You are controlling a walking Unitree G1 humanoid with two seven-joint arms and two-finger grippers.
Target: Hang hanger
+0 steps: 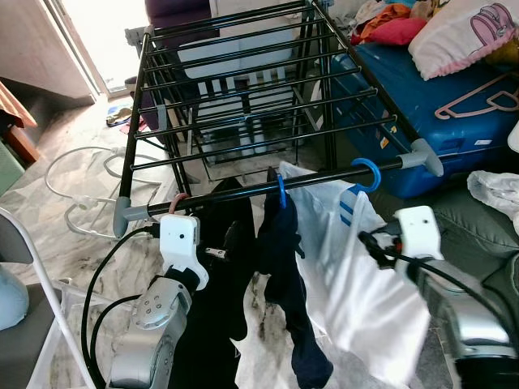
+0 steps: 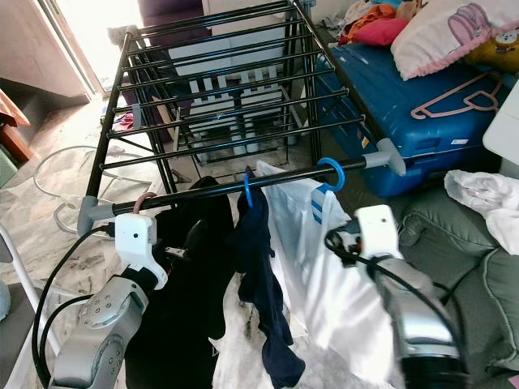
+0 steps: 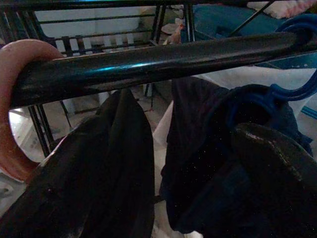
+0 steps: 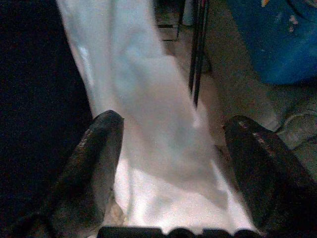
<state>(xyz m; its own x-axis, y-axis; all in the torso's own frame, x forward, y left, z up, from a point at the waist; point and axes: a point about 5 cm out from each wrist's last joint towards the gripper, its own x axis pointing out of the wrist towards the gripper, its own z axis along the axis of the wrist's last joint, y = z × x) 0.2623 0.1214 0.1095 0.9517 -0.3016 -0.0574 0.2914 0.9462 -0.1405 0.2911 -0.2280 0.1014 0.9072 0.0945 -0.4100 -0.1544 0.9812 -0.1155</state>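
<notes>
Right gripper [image 4: 168, 139] spread wide, jaws released around the white garment [image 1: 357, 300]. Left gripper [image 1: 217, 253] by the black garment [image 1: 215, 308]: jaws impossible to tell. Best to check the blue hanger hook [image 1: 366, 173] sits fully over the rail [image 1: 243, 192] before backing away.

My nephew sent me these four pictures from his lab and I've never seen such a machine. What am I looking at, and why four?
It is a humanoid robot doing laundry. The two bright pictures come from a stereo camera on its head, looking down at its own silver arms. Before it stands a black drying rack. On the front bar hang three hangers: a pink hanger with a black garment, a blue hanger with a navy garment, and another blue hanger with a white garment.

The two dim pictures come from cameras on the wrists. The left gripper is up against the dark clothes just under the bar. The right gripper is open, its fingers either side of the white cloth, gripping nothing. A blue suitcase lies behind.
</notes>
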